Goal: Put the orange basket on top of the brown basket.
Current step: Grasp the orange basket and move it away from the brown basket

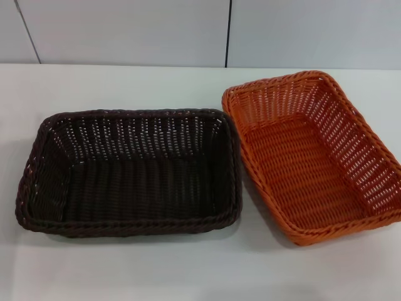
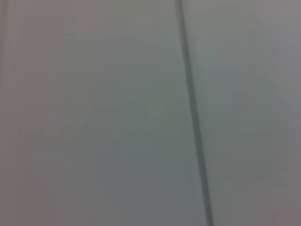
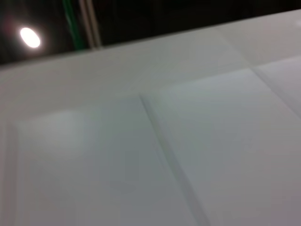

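On the white counter [image 1: 156, 269] we see the brown basket [image 1: 128, 172] at the left and the orange basket [image 1: 316, 157] at the right, turned at an angle. Their far corners are just beside each other, maybe touching. Both stand upright, nothing inside. We find no label or writing on them. Neither tool is in view, so we cannot tell if they are released or clenched. Both wrist views show pale panels with a seam, the right one also a dark area with a bright light.
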